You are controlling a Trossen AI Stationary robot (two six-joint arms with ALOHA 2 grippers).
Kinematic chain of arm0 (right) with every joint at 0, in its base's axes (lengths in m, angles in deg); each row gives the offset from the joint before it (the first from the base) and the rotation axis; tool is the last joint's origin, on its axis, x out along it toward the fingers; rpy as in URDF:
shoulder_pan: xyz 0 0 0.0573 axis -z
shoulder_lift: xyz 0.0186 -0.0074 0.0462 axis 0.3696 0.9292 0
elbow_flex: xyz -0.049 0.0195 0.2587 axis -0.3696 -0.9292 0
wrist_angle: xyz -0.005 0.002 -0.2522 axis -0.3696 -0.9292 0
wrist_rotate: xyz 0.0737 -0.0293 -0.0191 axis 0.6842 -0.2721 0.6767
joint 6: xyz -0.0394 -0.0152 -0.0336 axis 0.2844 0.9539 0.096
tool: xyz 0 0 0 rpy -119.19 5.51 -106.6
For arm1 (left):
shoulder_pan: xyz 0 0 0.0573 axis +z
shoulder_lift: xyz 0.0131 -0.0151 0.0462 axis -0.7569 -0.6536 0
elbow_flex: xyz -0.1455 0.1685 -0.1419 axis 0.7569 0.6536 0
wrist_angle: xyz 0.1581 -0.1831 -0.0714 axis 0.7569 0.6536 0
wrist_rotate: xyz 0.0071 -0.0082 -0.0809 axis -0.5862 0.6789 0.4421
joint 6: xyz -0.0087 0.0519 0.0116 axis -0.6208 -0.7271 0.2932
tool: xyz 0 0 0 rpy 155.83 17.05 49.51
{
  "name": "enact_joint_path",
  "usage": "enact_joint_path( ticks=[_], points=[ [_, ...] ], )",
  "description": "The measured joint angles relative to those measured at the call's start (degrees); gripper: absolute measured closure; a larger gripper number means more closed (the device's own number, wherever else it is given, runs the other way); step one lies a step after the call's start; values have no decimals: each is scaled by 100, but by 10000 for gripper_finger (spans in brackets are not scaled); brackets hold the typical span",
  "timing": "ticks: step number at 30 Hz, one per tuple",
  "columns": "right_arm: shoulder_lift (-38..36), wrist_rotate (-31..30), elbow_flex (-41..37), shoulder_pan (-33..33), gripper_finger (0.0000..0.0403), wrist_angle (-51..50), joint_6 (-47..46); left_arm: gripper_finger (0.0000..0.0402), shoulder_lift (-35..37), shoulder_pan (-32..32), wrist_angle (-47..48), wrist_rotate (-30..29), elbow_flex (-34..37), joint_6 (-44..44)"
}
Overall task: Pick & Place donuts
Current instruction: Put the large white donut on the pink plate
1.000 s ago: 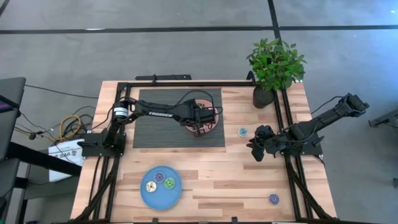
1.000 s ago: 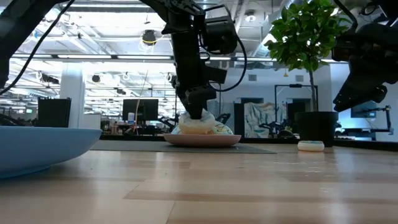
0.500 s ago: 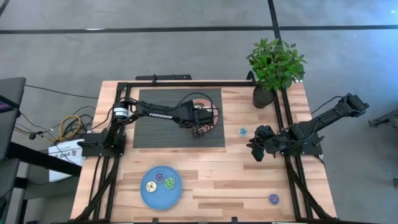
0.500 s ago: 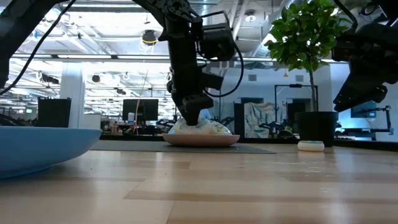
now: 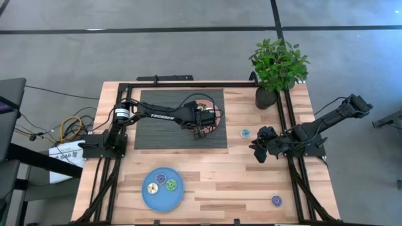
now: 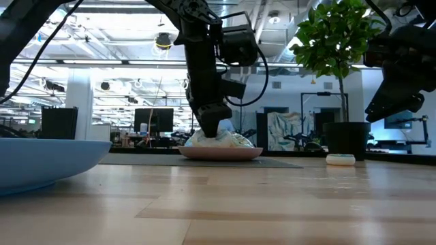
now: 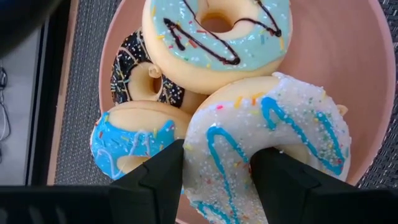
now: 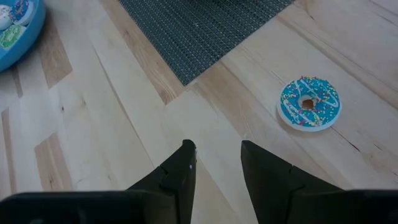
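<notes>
The pink plate [image 7: 367, 74] on the dark mat holds a pile of donuts: a white one with blue drizzle [image 7: 273, 130], a light-blue one [image 7: 217, 37], a dark sprinkled one [image 7: 134, 78] and a bright blue one [image 7: 127, 143]. My left gripper [image 7: 217, 158] is down in this pile, closed on the white donut's ring. One finger stands in the white donut's hole, the other outside its rim. My right gripper [image 8: 217, 149] hangs open over bare wood near the right edge. A teal donut [image 8: 310, 102] lies flat beside it. My left gripper comes slanting down from above, and its fingers [image 7: 165, 180] stand astride one side of the white donut's ring [image 7: 217, 186]. They touch it. The donut rests on the pile on the plate.
The blue plate [image 5: 162, 188] near the front edge carries three small donuts. A purple donut [image 5: 276, 200] lies on the wood at the front right. A potted plant [image 5: 276, 69] stands at the far right corner. Black frame rails run along the table's sides.
My left gripper has come down a little onto the pile of donuts on the pink plate, then held still. The gap between its fingers looks unchanged. The white donut has moved down with the gripper.
</notes>
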Motion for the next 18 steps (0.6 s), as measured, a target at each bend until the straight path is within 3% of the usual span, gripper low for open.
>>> enact_joint_path(
  ticks=[18],
  points=[
    [0, -8, 0, 0, 285, 4, -144, 231, 0, 2, 4, -404, 0, 149]
  ],
)
